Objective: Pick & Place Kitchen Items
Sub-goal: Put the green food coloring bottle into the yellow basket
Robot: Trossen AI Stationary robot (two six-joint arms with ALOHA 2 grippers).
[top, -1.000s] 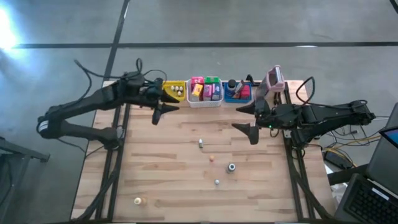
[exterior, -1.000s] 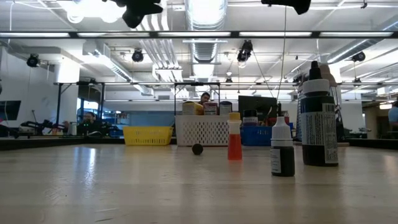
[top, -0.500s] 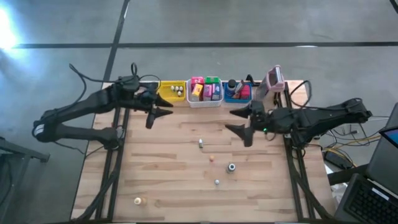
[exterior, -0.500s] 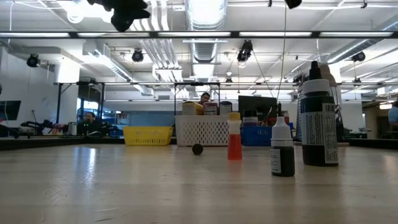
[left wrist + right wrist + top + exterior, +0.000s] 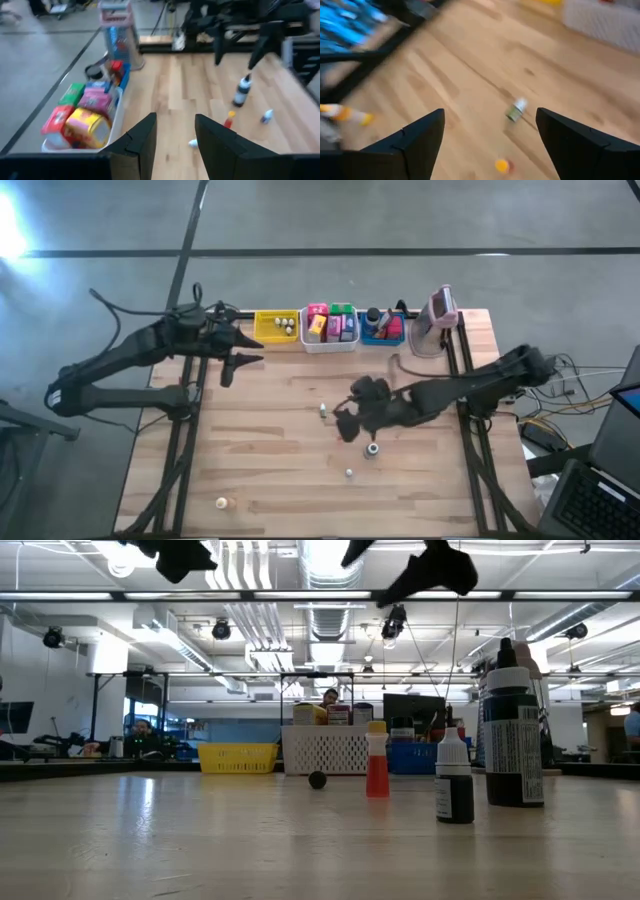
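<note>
Low view: dark dropper bottle (image 5: 513,730) label unreadable; right gripper (image 5: 352,412) open, left gripper (image 5: 233,364) slightly parted.

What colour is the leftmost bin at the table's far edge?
Yellow bin; clearest in the high view.

The right pincer (image 5: 347,418) has swung out over mid-table; left arm drew back
</note>
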